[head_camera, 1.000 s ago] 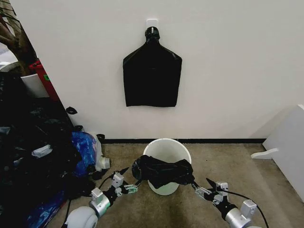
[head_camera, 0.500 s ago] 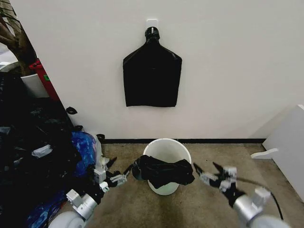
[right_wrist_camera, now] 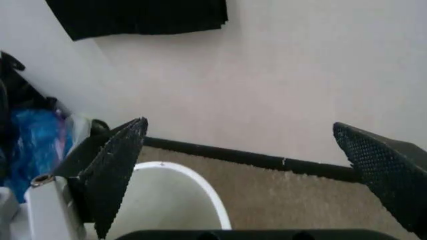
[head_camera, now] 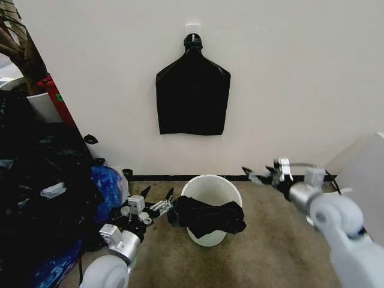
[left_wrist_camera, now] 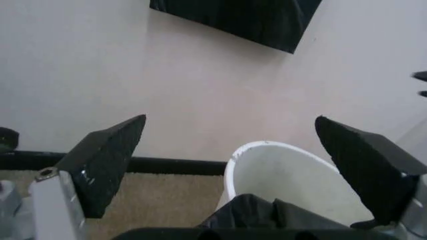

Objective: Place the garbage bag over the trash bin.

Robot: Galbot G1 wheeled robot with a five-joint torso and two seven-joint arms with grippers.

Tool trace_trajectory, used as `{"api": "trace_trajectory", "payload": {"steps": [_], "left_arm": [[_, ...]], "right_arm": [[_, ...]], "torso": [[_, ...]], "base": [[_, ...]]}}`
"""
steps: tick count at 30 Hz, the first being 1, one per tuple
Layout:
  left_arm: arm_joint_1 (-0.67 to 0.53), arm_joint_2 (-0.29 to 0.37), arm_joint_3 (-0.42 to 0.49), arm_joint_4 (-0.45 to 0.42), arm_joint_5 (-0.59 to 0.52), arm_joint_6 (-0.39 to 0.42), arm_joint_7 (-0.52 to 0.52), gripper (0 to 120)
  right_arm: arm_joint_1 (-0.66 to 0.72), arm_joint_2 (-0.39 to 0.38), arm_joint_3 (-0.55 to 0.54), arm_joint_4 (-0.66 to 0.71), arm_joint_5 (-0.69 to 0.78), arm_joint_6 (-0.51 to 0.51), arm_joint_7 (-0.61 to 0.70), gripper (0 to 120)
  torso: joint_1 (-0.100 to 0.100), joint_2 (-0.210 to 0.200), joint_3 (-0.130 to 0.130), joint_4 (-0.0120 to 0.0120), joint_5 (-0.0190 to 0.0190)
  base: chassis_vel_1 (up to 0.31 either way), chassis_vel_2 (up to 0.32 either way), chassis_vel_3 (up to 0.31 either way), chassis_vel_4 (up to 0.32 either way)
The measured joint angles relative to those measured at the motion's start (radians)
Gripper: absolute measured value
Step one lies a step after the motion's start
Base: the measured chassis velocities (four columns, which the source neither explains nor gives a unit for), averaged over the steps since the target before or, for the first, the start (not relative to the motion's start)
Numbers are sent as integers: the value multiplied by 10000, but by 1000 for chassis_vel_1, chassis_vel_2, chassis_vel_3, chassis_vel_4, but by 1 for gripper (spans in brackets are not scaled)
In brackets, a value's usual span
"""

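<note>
Loosely, garbage bag (head_camera: 207,217) draped over trash bin (head_camera: 210,187) front rim, left hand (head_camera: 157,205) wide beside it, right hand (head_camera: 263,175) wide, raised apart.

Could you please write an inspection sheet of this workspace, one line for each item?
Surface: tan carpet floor.
Job's things: garbage bag draped across the near rim of the trash bin, not pulled over it.
Clutter: heap of dark and blue bags on the left.
Grippers: left gripper open beside the bag; right gripper open, raised right of the bin.
Cables: black cable on the right arm.
Surroundings: white wall, flat black bundle hanging.
</note>
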Motion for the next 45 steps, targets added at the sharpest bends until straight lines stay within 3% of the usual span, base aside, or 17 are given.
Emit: {"api": "trace_trajectory", "payload": {"steps": [4, 10, 12, 14, 16, 17, 19, 21, 23, 24, 25, 29, 36, 45], "left_arm": [[45, -113, -26, -156, 144, 79, -44, 100], [8, -182, -104, -288, 465, 270, -107, 100], [-2, -185, -107, -295, 483, 277, -107, 100], [-76, -205, -123, -376, 578, 327, -115, 100], [-116, -194, -131, -468, 605, 371, -129, 100], [-116, -194, -131, -468, 605, 371, -129, 100], [-167, -166, -127, -522, 610, 399, -133, 100], [-244, -193, -85, -479, 650, 390, -133, 100], [-273, -214, -60, -435, 682, 385, -131, 100], [-387, -401, 126, -332, 834, 357, -118, 100], [-395, -439, 165, -331, 866, 349, -116, 100], [-414, -524, 257, -358, 936, 294, -123, 100], [-335, -520, 218, -543, 946, 266, -146, 100], [-537, -396, 213, -715, 915, 430, -196, 100]], "right_arm": [[785, -587, -929, -606, 289, -2, -324, 100], [3543, -2499, -4460, -2094, 877, 41, -1513, 100], [3755, -2584, -4744, -2188, 961, 42, -1527, 100], [5233, -2981, -6727, -2817, 1300, 41, -1751, 100], [6464, -3176, -8158, -3253, 1554, 52, -1975, 100], [6464, -3176, -8158, -3253, 1554, 52, -1975, 100], [7835, -3241, -9767, -3603, 1940, 53, -1980, 100], [8573, -3127, -10784, -3902, 2080, 60, -1947, 100], [8789, -3030, -11113, -4030, 2194, 59, -1898, 100], [10022, -2495, -12877, -4688, 2788, 63, -1720, 100], [10348, -2369, -13320, -4885, 2726, 64, -1918, 100], [10841, -1917, -13968, -5562, 1829, 67, -2893, 100], [10901, -1256, -14223, -6558, 1131, 75, -3448, 100], [10251, -654, -13818, -7025, 867, 81, -3505, 100]], "torso": [[0, 0, 0, -1, 7], [0, 1, -3, -3, -9], [0, 0, -3, -3, -8], [0, -1, -1, -3, 12], [0, 0, -2, -5, -4], [0, 0, -2, -5, -4], [0, 0, -1, -2, 6], [0, 1, -3, -1, -13], [0, 0, -2, -3, -6], [0, 0, -1, -1, -5], [0, 0, -1, -1, 2], [0, 0, -2, -4, -5], [0, 0, -2, 0, 0], [0, 0, -2, -1, 6]], "base": [[0, 0, 0, 0], [0, 0, 0, 0], [0, 0, 0, 0], [0, 0, 0, 0], [0, 0, 0, 0], [0, 0, 0, 0], [0, 0, 0, 0], [0, 0, 0, 0], [0, 0, 0, 0], [0, 0, 0, 0], [0, 0, 0, 0], [0, 0, 0, 0], [0, 0, 0, 0], [0, 0, 0, 0]]}}
